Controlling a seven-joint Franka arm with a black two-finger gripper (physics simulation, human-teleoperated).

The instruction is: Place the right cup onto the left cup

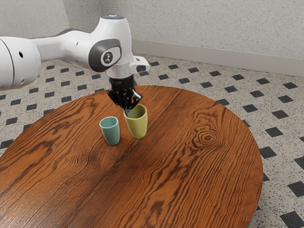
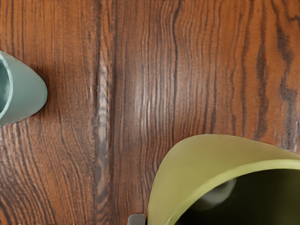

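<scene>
You had the gripper [image 1: 128, 112] down at the rim of the yellow-green cup [image 1: 137, 124], on the side toward the teal cup [image 1: 110, 132]; whether it gripped that wall or merely stood against it, you could not tell from the views. The yellow-green cup, seemingly the one to be moved, was upright, mouth up, on the exterior view's right, and whether its base touched the wooden table [image 1: 190, 166] was unclear. The teal cup stood upright on the table near it, mouth open. The step in hand, as you would have judged it, was securing the first cup and carrying it across. Doing it well called for a firm hold confirmed before any travel, then a straight rise until the base cleared the teal rim, since a low sideways path could have knocked the other cup over. Over the target, you needed the two cups centred and the carried one level, then a slow descent and a release only once it sat steady; it looked the larger, so it might have perched on the rim rather than nested. As for markings, the arm's joint bore a round emblem [image 1: 107, 58] with no legible lettering, and you could read no brand or label on either cup.
</scene>
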